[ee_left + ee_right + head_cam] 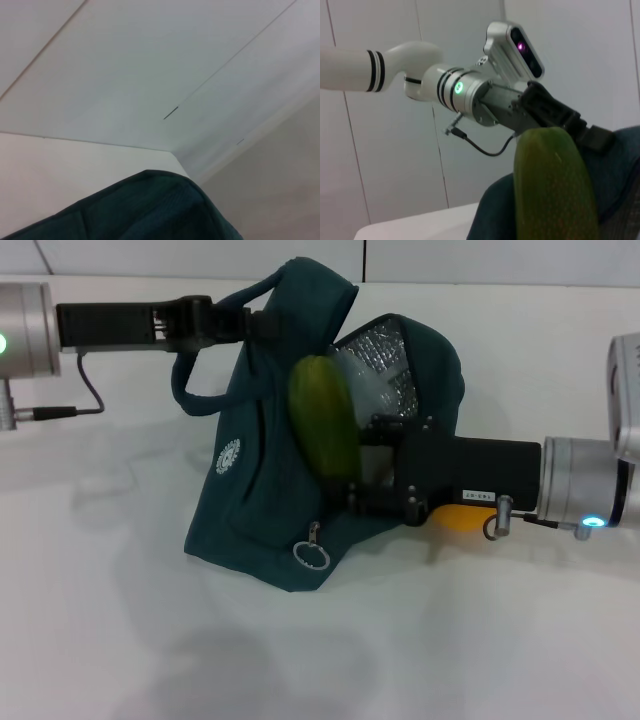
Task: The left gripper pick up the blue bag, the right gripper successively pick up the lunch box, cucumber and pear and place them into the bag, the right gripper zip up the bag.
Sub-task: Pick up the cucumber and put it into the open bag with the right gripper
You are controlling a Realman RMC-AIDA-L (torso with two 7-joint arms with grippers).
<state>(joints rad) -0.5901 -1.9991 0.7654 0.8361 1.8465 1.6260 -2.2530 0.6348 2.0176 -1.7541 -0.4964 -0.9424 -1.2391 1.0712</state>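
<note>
The left gripper (240,318) reaches in from the far left and has its jaws closed on the fabric of the blue bag's upper side, holding the bag's top edge up off the white table (120,640). The bag sits in the middle of the table, its base resting on the surface and its mouth gaping toward the right, with silver foil lining (385,360) showing inside. A silver ring pull (311,555) dangles near the bag's lower near corner, and a small white logo (229,456) sits on its left side.

The right gripper (350,475) comes in from the right, its black body level with the bag's opening. Its jaws are clamped on the cucumber (322,425), which stands nearly upright right at the mouth of the bag, its upper end against the foil. The lunch box (375,390) shows faintly as clear plastic inside the bag, just behind the cucumber. The pear (462,517) lies on the table on the right, mostly hidden under the right gripper's body, only a yellow-orange edge peeking out.

From the right wrist, the cucumber (552,185) fills the near view, with the left gripper (570,122) beyond it gripping the bag's fabric (625,170).
</note>
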